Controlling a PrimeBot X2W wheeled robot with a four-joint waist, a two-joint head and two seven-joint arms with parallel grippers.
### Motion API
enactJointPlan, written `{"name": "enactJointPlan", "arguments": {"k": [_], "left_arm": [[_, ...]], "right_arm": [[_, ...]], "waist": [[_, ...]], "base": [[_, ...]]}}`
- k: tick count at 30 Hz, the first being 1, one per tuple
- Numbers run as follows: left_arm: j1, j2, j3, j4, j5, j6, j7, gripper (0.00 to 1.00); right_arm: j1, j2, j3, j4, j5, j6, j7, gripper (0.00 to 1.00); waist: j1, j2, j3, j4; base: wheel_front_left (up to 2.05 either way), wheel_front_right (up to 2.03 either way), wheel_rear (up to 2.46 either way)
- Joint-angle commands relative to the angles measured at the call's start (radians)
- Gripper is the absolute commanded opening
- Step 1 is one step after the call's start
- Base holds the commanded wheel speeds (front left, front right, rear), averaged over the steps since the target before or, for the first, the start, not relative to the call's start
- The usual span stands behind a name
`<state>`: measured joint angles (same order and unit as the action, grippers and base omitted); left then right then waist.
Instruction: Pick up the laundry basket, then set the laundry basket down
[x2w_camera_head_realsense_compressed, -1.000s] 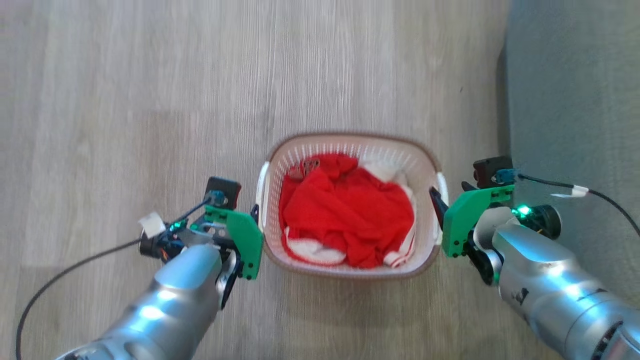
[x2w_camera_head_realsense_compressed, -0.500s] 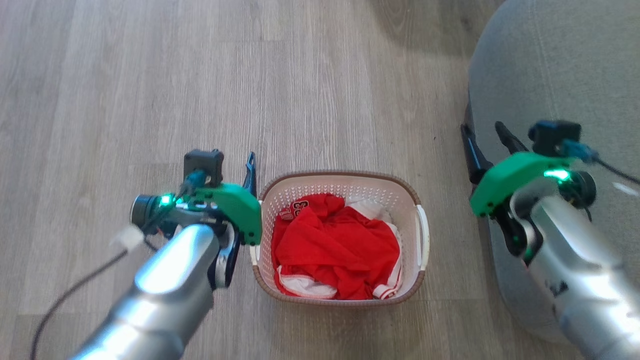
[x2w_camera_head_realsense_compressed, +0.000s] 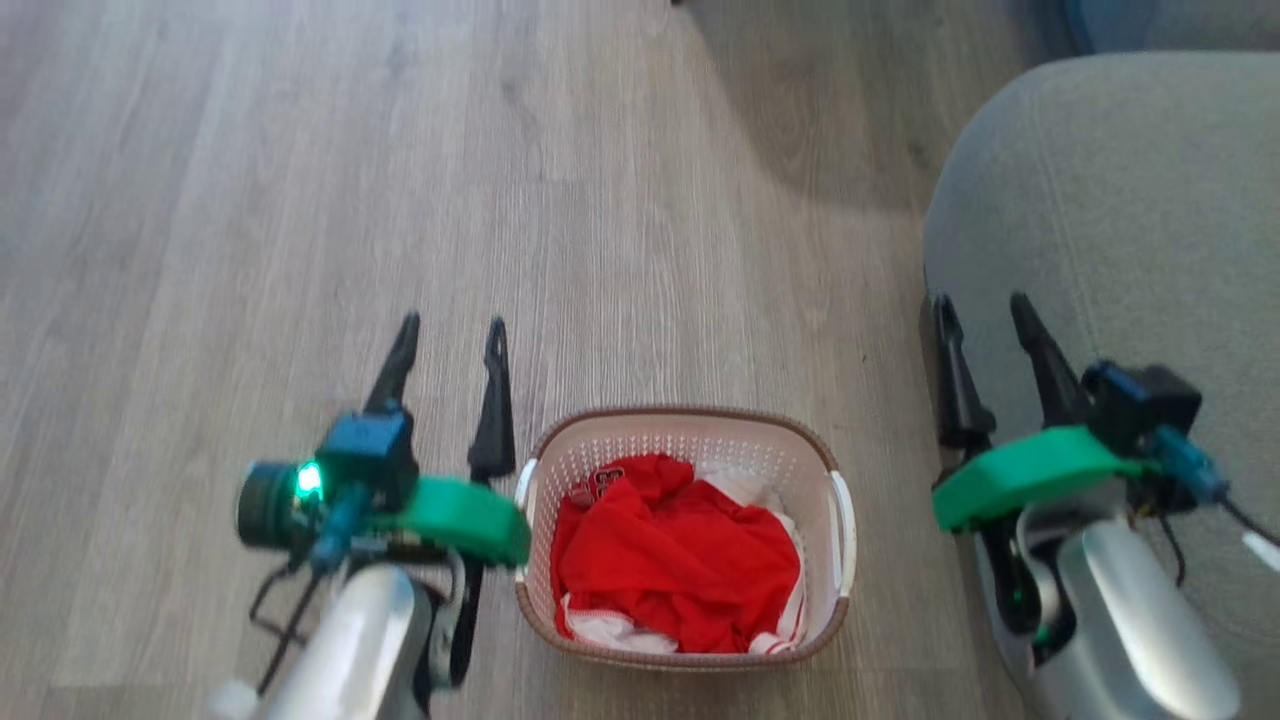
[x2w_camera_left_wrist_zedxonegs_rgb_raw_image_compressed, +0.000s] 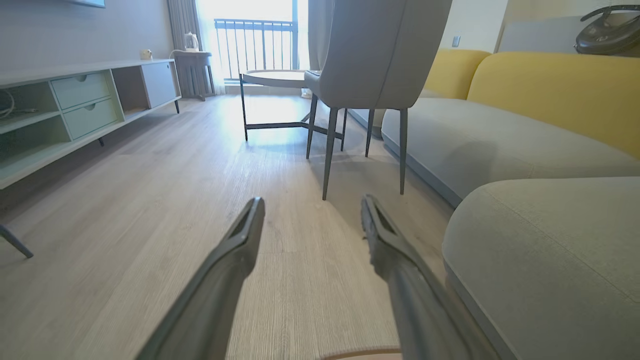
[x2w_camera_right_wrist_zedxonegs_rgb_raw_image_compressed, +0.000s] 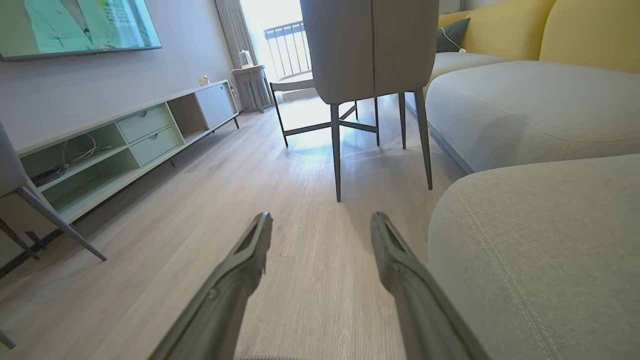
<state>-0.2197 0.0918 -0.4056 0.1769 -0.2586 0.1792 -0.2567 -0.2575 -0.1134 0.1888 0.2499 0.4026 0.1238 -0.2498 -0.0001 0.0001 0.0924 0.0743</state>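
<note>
The laundry basket (x2w_camera_head_realsense_compressed: 690, 438), cream-white and perforated with a brown rim, stands on the wood floor low in the head view. A red and white garment (x2w_camera_head_realsense_compressed: 680, 560) lies in it. My left gripper (x2w_camera_head_realsense_compressed: 452, 325) is raised just left of the basket, open and empty, with its fingers pointing forward. Right of the basket my right gripper (x2w_camera_head_realsense_compressed: 978, 302) is also open and empty, beside the grey cushion. Neither gripper touches the basket. In the wrist views the left gripper (x2w_camera_left_wrist_zedxonegs_rgb_raw_image_compressed: 312, 200) and the right gripper (x2w_camera_right_wrist_zedxonegs_rgb_raw_image_compressed: 321, 216) point along the floor with their jaws spread.
A grey sofa cushion (x2w_camera_head_realsense_compressed: 1120, 250) lies close on the right, with yellow backrests (x2w_camera_left_wrist_zedxonegs_rgb_raw_image_compressed: 550, 85) behind it. Ahead stand a grey chair (x2w_camera_left_wrist_zedxonegs_rgb_raw_image_compressed: 370, 60) on thin legs and a small table (x2w_camera_left_wrist_zedxonegs_rgb_raw_image_compressed: 272, 77). A low pale-green cabinet (x2w_camera_left_wrist_zedxonegs_rgb_raw_image_compressed: 75, 105) lines the left wall.
Both grippers have left the basket's side handles, risen and turned to point forward. The head camera has tilted up, so the basket sits lower in the picture.
</note>
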Motion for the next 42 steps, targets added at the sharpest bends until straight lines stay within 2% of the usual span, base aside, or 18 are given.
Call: {"name": "enactJointPlan", "arguments": {"k": [1, 8, 11, 18, 26, 31, 42], "left_arm": [[-0.015, 0.007, 0.042, -0.034, 0.011, -0.003, -0.005, 1.0], [0.085, -0.035, 0.13, -0.18, 0.088, -0.049, -0.005, 1.0], [0.12, -0.04, 0.148, -0.22, 0.096, -0.052, -0.005, 1.0], [0.163, -0.041, 0.145, -0.239, 0.036, -0.038, -0.005, 1.0], [0.179, -0.041, 0.144, -0.203, 0.01, -0.064, -0.005, 1.0], [0.183, -0.041, 0.142, -0.142, -0.002, -0.087, -0.005, 1.0], [0.173, -0.041, 0.139, -0.094, -0.003, -0.099, -0.005, 1.0]], "right_arm": [[-0.007, 0.008, 0.013, -0.037, -0.008, 0.007, -0.012, 1.0], [0.086, 0.032, -0.034, -0.165, -0.062, 0.007, -0.012, 1.0], [0.125, 0.042, -0.062, -0.222, -0.082, 0.007, -0.012, 1.0], [0.213, 0.058, -0.105, -0.29, -0.145, 0.007, -0.012, 1.0], [0.246, 0.063, -0.114, -0.304, -0.164, 0.007, -0.012, 1.0], [0.254, 0.063, -0.128, -0.266, -0.146, 0.007, -0.012, 1.0], [0.241, 0.063, -0.114, -0.223, -0.15, 0.007, -0.012, 1.0]], "waist": [[0.0001, -0.0001, -0.017, 0.002], [0.0001, -0.0001, -0.036, 0.003], [0.0001, -0.0001, -0.034, 0.005], [0.0001, -0.0001, -0.025, 0.01], [0.0001, -0.0001, -0.025, 0.01], [0.0001, -0.0001, -0.026, 0.009], [0.0001, -0.0001, -0.025, 0.003]], "base": [[0.0, 0.0, 0.0], [0.0, 0.0, 0.0], [0.0, 0.0, 0.0], [0.0, 0.0, 0.0], [0.0, 0.0, 0.0], [0.0, 0.0, 0.0], [0.0, 0.0, 0.0]]}}
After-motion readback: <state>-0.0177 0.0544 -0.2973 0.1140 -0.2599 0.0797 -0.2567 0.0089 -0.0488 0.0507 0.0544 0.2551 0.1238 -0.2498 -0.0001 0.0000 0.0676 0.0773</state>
